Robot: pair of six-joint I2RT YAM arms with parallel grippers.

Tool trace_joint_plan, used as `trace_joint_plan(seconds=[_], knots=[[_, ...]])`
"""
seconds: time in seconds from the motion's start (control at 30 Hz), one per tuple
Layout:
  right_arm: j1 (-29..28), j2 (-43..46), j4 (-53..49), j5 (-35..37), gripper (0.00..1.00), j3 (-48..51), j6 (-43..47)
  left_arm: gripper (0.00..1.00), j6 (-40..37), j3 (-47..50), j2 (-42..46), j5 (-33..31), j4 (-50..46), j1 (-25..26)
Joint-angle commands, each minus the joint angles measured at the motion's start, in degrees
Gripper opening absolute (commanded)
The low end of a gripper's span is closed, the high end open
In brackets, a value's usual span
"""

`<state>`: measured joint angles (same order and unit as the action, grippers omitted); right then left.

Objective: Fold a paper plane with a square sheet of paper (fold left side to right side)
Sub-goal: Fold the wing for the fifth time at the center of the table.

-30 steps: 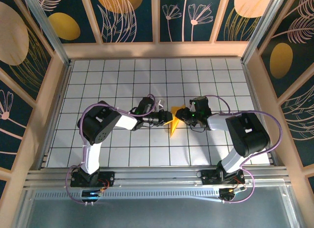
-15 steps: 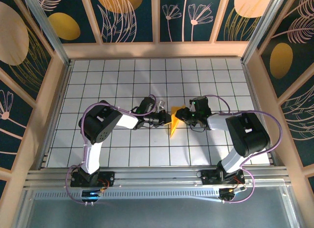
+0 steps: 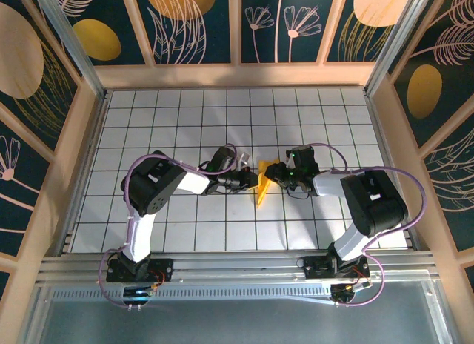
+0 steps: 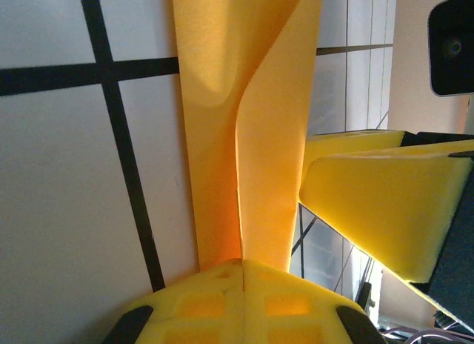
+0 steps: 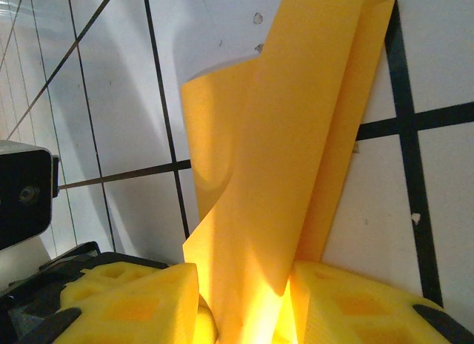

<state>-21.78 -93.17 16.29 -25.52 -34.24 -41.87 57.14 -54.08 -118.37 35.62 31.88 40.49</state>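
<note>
Paper plane (image 3: 261,188), clamped by left end effector (image 3: 251,182), between open fingers of right end effector (image 3: 272,173), edges curling

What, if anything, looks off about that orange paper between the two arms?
The folded paper isn't flat: pinched by the left jaws and lying between the open right jaws, its layers splay apart and one flap curls up off the tiled table, with a bulge beside the crease. No tears show.
</note>
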Motion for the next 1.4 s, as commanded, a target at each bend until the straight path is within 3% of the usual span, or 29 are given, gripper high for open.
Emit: trace_joint_plan(seconds=[0.0, 0.77, 1.37], knots=[[-1.0, -2.3, -1.8, 2.1, 0.38, -0.7, 2.0, 0.00, -1.9, -1.4, -1.9, -1.3, -1.7, -0.1], [-0.9, 1.8, -3.5, 2.9, 0.38, -1.0, 1.5, 0.00, -5.3, -1.3, -2.2, -6.7, -9.9, -0.1], [0.7, 5.7, -7.2, 3.8, 0.41, -1.1, 3.1, 0.00, -5.8, -1.4, -3.1, -7.0, -10.5, -0.1]])
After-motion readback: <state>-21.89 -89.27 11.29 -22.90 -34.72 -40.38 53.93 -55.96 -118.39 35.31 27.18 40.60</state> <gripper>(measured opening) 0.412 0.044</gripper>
